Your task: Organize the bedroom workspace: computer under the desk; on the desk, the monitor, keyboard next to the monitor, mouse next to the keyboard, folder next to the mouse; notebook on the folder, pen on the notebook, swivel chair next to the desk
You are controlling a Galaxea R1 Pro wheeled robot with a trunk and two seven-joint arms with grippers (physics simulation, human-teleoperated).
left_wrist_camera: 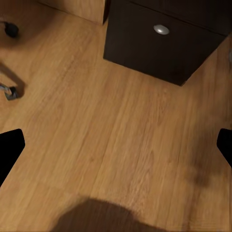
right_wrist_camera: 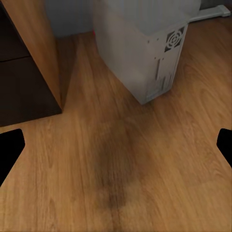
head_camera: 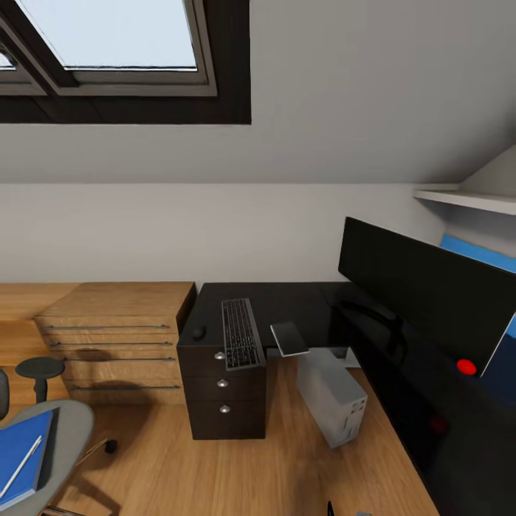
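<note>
While both end effectors hover over floor, computer (right_wrist_camera: 145, 53) stands ahead of the right one.

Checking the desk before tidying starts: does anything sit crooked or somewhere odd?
Yes. The notebook hangs over the desk's front edge, tilted. The keyboard lies lengthwise across the top, away from the monitor. The folder and pen lie on the swivel chair seat.
</note>
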